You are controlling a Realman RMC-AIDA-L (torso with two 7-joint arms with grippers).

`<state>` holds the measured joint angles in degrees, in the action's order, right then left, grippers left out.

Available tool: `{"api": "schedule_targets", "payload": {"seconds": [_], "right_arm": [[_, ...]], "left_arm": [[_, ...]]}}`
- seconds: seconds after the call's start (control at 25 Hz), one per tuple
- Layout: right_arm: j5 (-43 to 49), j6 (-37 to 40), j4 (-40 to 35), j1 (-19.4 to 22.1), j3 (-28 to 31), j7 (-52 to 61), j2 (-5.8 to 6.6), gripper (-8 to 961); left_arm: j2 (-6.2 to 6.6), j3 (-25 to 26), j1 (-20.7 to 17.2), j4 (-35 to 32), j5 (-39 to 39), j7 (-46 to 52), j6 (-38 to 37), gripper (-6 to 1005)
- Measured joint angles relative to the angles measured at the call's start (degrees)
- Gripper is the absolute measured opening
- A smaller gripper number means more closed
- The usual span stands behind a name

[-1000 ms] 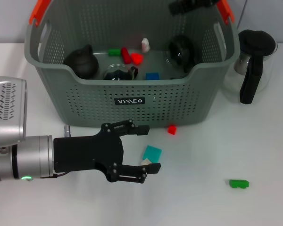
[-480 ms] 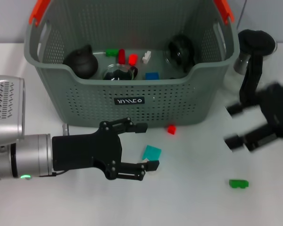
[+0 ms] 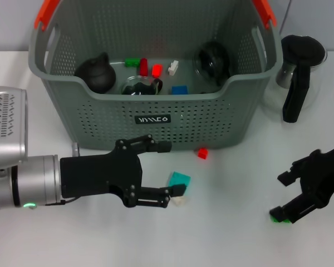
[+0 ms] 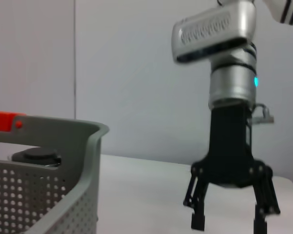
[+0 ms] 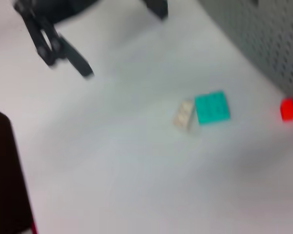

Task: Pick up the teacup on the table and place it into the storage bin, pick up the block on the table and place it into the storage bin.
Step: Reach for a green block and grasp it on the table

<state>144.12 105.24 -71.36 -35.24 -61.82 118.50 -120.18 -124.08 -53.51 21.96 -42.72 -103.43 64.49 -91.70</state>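
Observation:
My left gripper (image 3: 170,169) is open low over the table in front of the storage bin (image 3: 156,95). A teal block (image 3: 180,179) lies just beyond its fingers, and a cream block (image 3: 180,199) sits at the lower fingertip. The right wrist view shows the same teal block (image 5: 212,107) and cream block (image 5: 183,115). My right gripper (image 3: 280,196) stands open at the right, above a green block (image 3: 279,218) that it partly hides. A small red block (image 3: 202,153) lies by the bin's front wall. No teacup shows on the table.
The bin holds a dark teapot (image 3: 94,72), glass vessels and several small blocks. A glass pot with a black handle (image 3: 298,78) stands to the right of the bin. The left wrist view shows the right gripper (image 4: 229,223) beyond the bin's rim (image 4: 90,139).
My right arm came from over the bin down to the table beside the green block. A white block has settled in the bin. The left gripper edged slightly back from the teal block.

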Motion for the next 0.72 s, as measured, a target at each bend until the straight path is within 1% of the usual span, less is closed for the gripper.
{"api": "schedule_targets", "payload": {"seconds": [0.04, 0.24, 0.44, 0.72], "right_arm": [[0.0, 0.0, 0.0, 0.0, 0.0, 0.0, 0.00, 945], [3.9, -3.6, 0.4, -0.2, -5.3, 0.6, -0.08, 943], [7.4, -8.0, 0.6, -0.1, -13.5, 3.2, -0.13, 935], [8.5, -12.1, 1.8, -0.2, -22.7, 6.7, -0.15, 892]], "left_arm": [[0.00, 0.4, 0.0, 0.0, -0.1, 0.0, 0.1, 900], [-0.01, 1.8, 0.0, 0.9, 0.2, 0.0, 0.7, 901], [-0.13, 2.4, 0.0, 1.5, 0.2, 0.0, 0.7, 901], [-0.25, 2.6, 0.2, 2.1, 0.4, -0.1, 0.7, 900]]}}
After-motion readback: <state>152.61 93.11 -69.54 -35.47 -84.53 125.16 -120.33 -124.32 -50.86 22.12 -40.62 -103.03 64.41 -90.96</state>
